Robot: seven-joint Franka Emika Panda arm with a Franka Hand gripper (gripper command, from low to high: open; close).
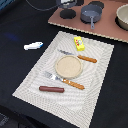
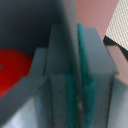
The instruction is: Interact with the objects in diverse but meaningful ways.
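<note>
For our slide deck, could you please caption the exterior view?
Toy table setting: tan plate on a placemat, fork, knife, sausage, yellow block; fish beside.

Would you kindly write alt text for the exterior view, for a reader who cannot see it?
A tan round plate sits on a pale placemat, flanked by a fork and knife. A brown sausage and yellow block also lie on the mat; a white-and-blue fish lies off it.
</note>
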